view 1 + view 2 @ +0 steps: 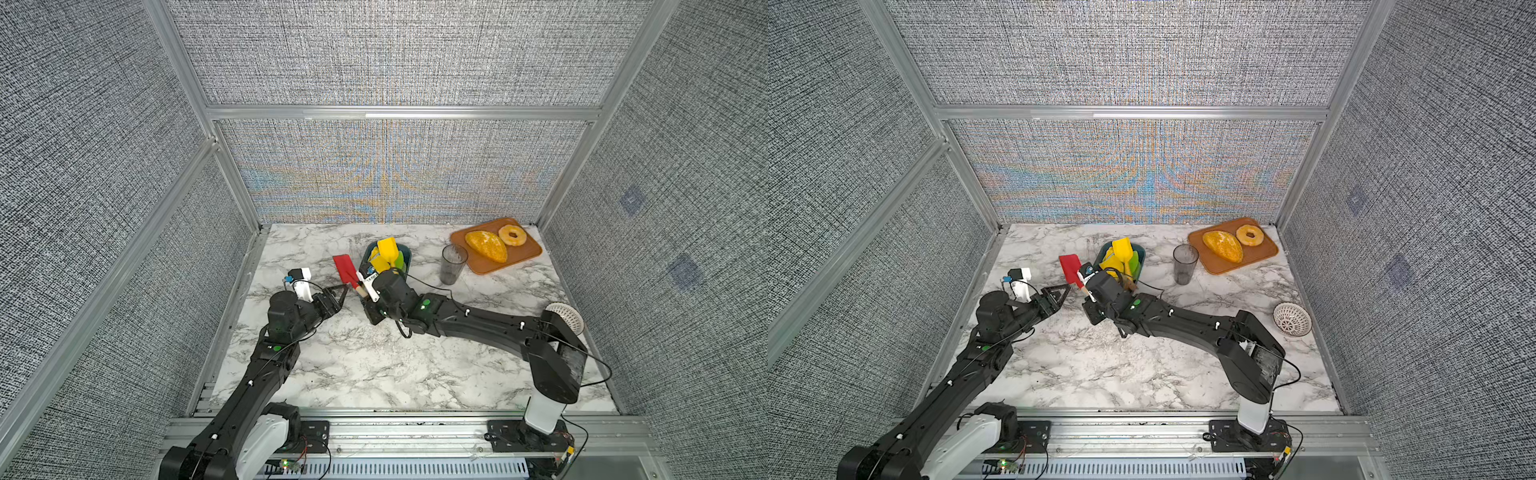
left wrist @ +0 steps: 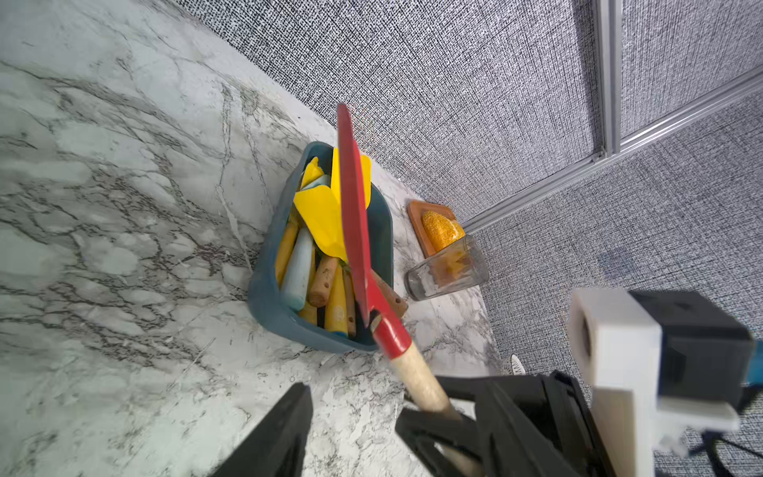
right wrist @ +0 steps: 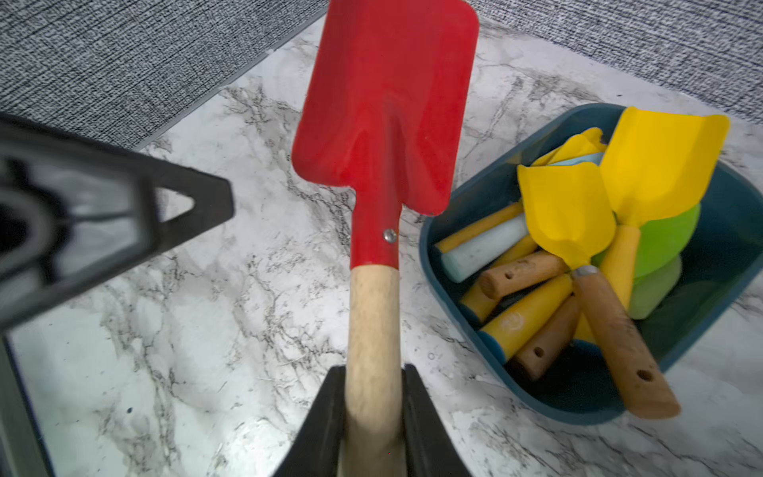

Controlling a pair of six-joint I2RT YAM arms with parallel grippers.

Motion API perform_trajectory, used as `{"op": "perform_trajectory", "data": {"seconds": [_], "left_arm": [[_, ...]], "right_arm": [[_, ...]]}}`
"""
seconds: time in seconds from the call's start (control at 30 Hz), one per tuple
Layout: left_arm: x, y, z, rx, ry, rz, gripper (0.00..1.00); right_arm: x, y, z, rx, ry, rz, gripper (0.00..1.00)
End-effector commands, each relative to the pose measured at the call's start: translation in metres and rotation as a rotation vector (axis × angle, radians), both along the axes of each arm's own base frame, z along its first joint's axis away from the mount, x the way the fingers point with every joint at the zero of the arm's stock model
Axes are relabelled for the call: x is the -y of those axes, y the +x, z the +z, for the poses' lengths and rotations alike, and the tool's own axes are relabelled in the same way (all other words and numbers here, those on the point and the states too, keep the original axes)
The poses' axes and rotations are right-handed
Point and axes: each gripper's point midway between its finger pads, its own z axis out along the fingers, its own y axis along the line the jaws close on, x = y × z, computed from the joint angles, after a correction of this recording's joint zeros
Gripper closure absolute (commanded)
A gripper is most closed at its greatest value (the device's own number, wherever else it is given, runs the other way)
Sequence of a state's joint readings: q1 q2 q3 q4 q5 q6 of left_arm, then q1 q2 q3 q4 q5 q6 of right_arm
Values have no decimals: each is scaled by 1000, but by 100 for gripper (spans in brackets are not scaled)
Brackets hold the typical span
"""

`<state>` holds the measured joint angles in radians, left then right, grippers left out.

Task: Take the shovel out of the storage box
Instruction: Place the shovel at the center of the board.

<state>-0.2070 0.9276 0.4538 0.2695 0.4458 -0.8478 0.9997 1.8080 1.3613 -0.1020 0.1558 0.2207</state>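
End of red shovel (image 3: 386, 107) handle goes off pic's bottom edge, btwn right gripper (image 3: 373, 369) fingers. In right wrist view left gripper (image 1: 343, 290) is blurry & cut off. Right arm (image 1: 478, 322) hides near end of storage box (image 1: 408, 257) & part of white bowl (image 1: 565, 313)

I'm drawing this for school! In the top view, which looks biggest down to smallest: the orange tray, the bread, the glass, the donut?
1. orange tray, clearly the biggest.
2. bread and glass: they look about alike, so no ranking between them.
3. donut, the smallest.
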Motion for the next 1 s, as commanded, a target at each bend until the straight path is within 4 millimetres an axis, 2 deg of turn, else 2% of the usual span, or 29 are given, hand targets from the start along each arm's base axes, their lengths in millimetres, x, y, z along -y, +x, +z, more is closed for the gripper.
{"op": "perform_trajectory", "data": {"seconds": [0.0, 0.13, 0.33, 0.53, 0.6, 0.67, 0.77, 0.87, 0.9, 0.97], "left_arm": [[-3, 8, 11, 35, -21, 33, 37], [-11, 9, 3, -1, 25, 77, 42], [-20, 10, 0, 1, 57, 126, 54], [-24, 14, -7, -24, 94, 145, 56], [-24, 16, -7, -21, 99, 147, 63], [-24, 18, -7, -22, 105, 145, 65], [-23, 21, -8, -26, 121, 141, 73], [-23, 23, -9, -25, 132, 137, 88], [-23, 24, -8, -22, 136, 140, 95], [-26, 26, -8, -16, 151, 153, 100]], "right_arm": [[-9, 1, 5, 16, 18, -1, 94], [-15, -4, 5, 20, 22, 6, 94], [-21, -11, 5, 29, 8, 11, 95], [-27, -18, 7, 38, 5, 16, 96], [-28, -20, 7, 38, 5, 18, 97], [-30, -22, 7, 39, 4, 22, 97], [-31, -23, 7, 40, 2, 24, 97], [-30, -23, 6, 39, -1, 20, 96], [-30, -23, 6, 38, -2, 18, 96], [-29, -22, 3, 37, -12, 14, 86]]}}
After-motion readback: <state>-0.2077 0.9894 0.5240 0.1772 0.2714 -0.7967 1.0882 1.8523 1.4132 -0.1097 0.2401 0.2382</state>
